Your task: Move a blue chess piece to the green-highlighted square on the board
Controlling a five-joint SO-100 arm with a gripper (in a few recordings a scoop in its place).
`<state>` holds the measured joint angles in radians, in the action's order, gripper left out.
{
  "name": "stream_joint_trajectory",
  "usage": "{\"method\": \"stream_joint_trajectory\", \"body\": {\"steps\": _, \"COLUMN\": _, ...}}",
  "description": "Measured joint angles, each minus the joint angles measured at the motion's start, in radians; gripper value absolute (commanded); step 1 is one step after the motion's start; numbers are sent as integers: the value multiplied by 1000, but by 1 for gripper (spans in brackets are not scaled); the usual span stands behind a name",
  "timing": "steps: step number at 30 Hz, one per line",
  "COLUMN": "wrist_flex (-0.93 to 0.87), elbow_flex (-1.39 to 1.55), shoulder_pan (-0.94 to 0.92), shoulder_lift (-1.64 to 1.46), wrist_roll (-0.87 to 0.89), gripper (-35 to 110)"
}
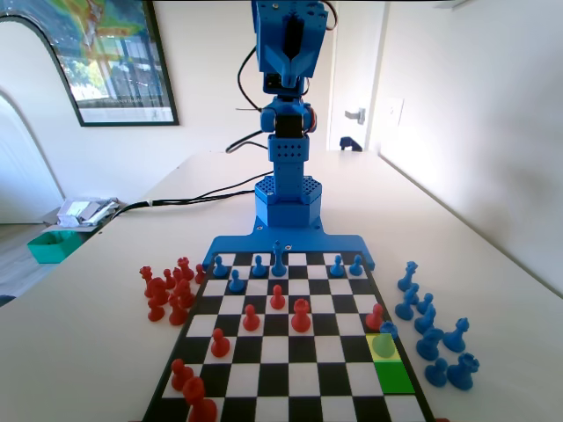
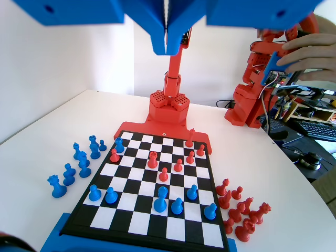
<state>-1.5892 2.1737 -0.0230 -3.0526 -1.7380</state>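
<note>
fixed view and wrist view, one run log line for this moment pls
gripper: shut, raised, empty | blue chess piece: by yellow cell | green-highlighted square: vacant

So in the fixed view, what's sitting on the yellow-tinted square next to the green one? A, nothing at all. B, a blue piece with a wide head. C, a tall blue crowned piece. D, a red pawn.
B: in the fixed view a blue piece with a wide head stands on the yellow-tinted square, just beyond the green-highlighted square, which is bare.
</note>
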Motion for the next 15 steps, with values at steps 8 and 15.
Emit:
{"method": "stream_joint_trajectory", "body": {"steps": 8, "wrist_flex": 0, "elbow_flex": 0, "shoulder_pan": 0, "shoulder_lift": 0, "wrist_roll": 0, "gripper": 1}}
{"method": "stream_joint_trajectory", "body": {"steps": 15, "wrist_flex": 0, "elbow_flex": -14, "shoulder_pan": 17, "shoulder_lift": 43, "wrist_roll": 26, "gripper": 1}}
